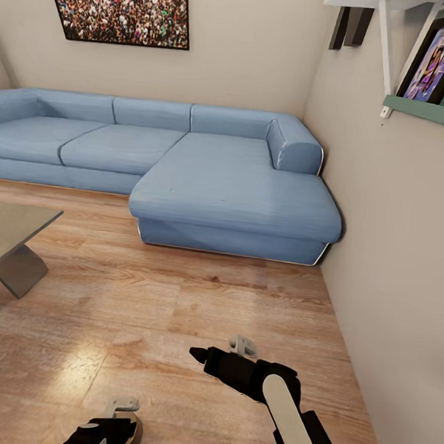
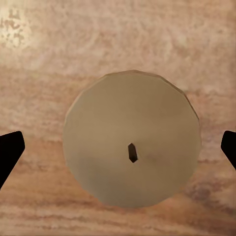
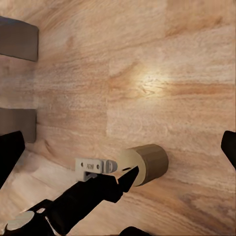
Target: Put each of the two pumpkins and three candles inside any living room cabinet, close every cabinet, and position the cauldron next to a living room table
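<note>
One candle [image 2: 132, 137], a stout pale beige cylinder with a dark wick, stands on the wood floor. In the left wrist view its round top lies between the two dark fingertips [image 2: 9, 150] of my left gripper [image 2: 118, 150], with a gap on each side; the gripper is open, straight above it. The head view has the candle [image 1: 133, 435] at the bottom edge, half hidden under my left gripper [image 1: 106, 434]. My right gripper [image 1: 200, 356] hovers open and empty a little to the right, and its wrist view looks down on the candle [image 3: 150, 162]. The table [image 1: 6, 230] corner shows at left.
A large blue corner sofa [image 1: 238, 196] fills the far side. The wall [image 1: 407, 265] runs close along my right, with a shelf of pictures [image 1: 427, 109] high up. Bare wood floor [image 1: 175, 292] lies between sofa, table and me. Grey blocks [image 3: 17, 39] show in the right wrist view.
</note>
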{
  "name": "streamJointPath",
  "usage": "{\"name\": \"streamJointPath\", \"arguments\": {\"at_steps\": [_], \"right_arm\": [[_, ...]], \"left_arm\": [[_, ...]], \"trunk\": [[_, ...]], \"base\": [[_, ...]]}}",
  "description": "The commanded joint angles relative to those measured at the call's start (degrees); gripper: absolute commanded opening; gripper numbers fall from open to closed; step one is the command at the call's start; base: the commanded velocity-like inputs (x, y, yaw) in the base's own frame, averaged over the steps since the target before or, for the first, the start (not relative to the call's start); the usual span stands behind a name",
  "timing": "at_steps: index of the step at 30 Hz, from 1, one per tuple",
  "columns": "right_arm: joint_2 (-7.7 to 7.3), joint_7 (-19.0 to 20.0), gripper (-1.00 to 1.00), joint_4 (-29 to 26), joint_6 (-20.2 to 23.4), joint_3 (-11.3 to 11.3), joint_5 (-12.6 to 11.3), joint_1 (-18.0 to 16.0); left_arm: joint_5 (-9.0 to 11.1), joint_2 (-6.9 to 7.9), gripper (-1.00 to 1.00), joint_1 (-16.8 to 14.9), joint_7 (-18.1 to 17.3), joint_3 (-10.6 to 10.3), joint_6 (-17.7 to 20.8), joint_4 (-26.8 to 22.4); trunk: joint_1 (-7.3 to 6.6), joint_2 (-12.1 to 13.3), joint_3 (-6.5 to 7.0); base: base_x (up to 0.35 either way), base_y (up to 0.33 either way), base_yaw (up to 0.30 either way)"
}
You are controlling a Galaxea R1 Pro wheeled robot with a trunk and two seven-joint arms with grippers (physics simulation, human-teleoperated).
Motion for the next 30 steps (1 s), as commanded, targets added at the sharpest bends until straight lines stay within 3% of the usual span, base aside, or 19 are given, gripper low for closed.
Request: {"name": "streamJointPath", "arguments": {"at_steps": [1,6,9,21,27,30], "right_arm": [[-0.18,2.5,1.00,-1.6,0.0,0.1,0.1,0.2],[-3.33,21.6,1.00,-4.7,-1.5,-0.2,0.3,3.5],[-4.67,26.6,1.00,-4.9,-3.6,-0.3,0.3,3.9],[-5.18,28.1,1.00,-5.0,-4.6,-0.2,0.3,4.1],[-5.18,28.0,1.00,-5.0,-4.6,-0.1,0.3,4.1],[-5.18,28.0,1.00,-5.0,-4.6,-0.1,0.4,4.1]], "left_arm": [[0.0,0.02,1.00,0.0,0.0,0.0,0.0,0.0],[0.0,0.08,1.00,0.0,-0.1,0.0,0.0,0.0],[0.1,0.15,1.00,0.0,-0.1,0.0,0.0,0.0],[0.0,0.11,1.00,0.0,-0.2,0.0,-0.1,0.0],[0.0,-0.02,1.00,0.0,-0.3,-0.1,-1.5,0.1],[-0.1,-0.04,1.00,0.0,-0.3,-0.1,-2.1,0.2]], "trunk": [[0.00,0.0,0.00],[0.00,0.0,0.00],[0.00,0.0,0.00],[0.26,-0.1,-2.22],[0.26,-0.1,-2.22],[0.34,-0.2,-2.88]], "base": [[0.000,0.000,0.000],[0.000,0.000,0.000],[0.000,0.000,0.000],[0.000,0.000,0.000],[0.000,0.000,0.000],[0.000,0.000,0.000]]}}
